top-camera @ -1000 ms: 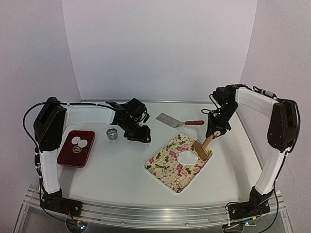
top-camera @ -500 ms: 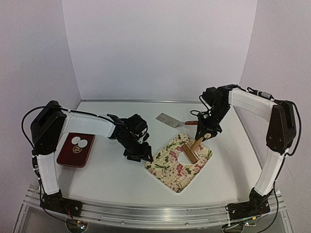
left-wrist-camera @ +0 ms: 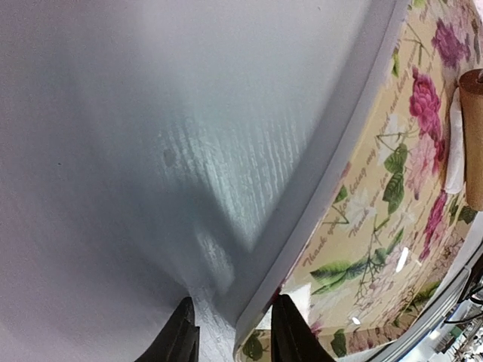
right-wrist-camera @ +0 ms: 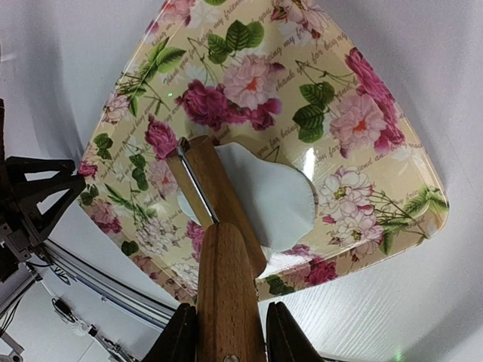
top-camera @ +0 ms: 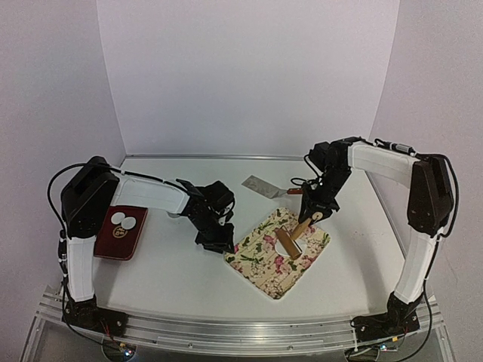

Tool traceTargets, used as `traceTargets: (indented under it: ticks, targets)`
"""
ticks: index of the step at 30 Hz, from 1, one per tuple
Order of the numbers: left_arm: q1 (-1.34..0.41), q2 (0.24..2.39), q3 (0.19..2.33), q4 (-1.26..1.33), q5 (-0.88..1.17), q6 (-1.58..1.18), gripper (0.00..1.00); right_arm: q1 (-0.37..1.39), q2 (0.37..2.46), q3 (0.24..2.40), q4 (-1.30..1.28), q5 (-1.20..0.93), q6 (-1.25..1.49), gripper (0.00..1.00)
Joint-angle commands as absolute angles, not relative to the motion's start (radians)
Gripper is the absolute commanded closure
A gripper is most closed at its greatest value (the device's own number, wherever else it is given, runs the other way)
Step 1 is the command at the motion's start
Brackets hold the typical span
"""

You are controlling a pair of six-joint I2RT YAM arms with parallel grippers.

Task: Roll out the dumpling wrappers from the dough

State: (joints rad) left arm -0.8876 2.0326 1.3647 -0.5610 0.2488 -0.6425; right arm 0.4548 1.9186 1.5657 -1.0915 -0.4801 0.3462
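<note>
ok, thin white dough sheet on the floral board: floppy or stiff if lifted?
Likely floppy: the thin white dough sheet lies flat with a wavy edge on the floral board. Probably tears easily, being so thin. May stick to the wooden rolling pin pressed on it.

Wooden roller [right-wrist-camera: 226,279]; glossy floral board [right-wrist-camera: 355,105]; matt dough [right-wrist-camera: 272,196]

Bare table [top-camera: 173,283] between red tray [top-camera: 121,232] and floral board [top-camera: 260,265]: open passage along the near side. Left gripper [top-camera: 219,242] blocks the board's left corner. Rolling pin [top-camera: 287,242] and right gripper [top-camera: 310,216] block its far half. Spatula [top-camera: 264,186] lies just behind the board.
</note>
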Motion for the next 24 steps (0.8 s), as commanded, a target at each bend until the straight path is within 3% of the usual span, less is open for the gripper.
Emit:
traceTargets:
  ticks: [1, 12, 24]
  targets:
    - [-0.897, 2.059, 1.376, -0.584, 0.237, -0.596, 0.73, 0.467, 1.954, 1.49, -1.091, -0.389, 0.357, 1.0]
    - [-0.925, 2.091, 1.373, -0.604, 0.227, -0.503, 0.99, 0.49, 1.969, 1.358, -1.028, -0.312, 0.394, 1.0]
    - [-0.931, 2.093, 1.383, -0.616, 0.21, -0.469, 1.0, 0.545, 2.041, 1.325, -0.988, -0.26, 0.458, 1.0]
